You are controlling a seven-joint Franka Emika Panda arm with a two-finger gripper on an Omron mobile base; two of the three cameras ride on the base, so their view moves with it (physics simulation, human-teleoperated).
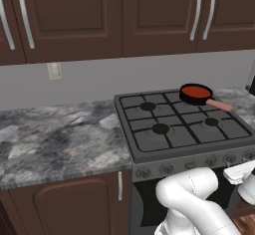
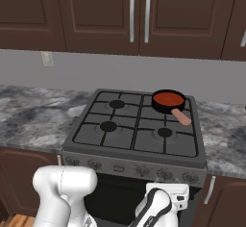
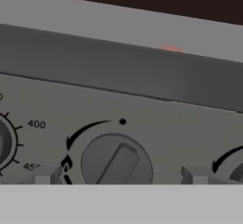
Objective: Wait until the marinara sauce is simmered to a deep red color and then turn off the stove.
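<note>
The marinara sauce (image 1: 195, 90) (image 2: 168, 97) is a red disc in a small black pan with a salmon-pink handle (image 1: 219, 104) (image 2: 181, 117). The pan sits on the back right burner of the stove (image 1: 174, 158) (image 2: 129, 155). My gripper (image 3: 121, 175) is open, low in front of the stove's knob row. Its two fingertips (image 3: 45, 175) stand wide apart on either side of a round grey knob (image 3: 116, 163), not touching it. The knob's bar is tilted to the right of upright, below a black dot mark (image 3: 122, 121).
An oven dial (image 3: 4, 142) marked 400 and 450 sits left of the knob and another knob (image 3: 235, 168) to its right. Grey marble counters (image 1: 55, 139) (image 2: 29, 113) flank the stove, under dark brown wall cabinets (image 1: 74, 15). The other burners are bare.
</note>
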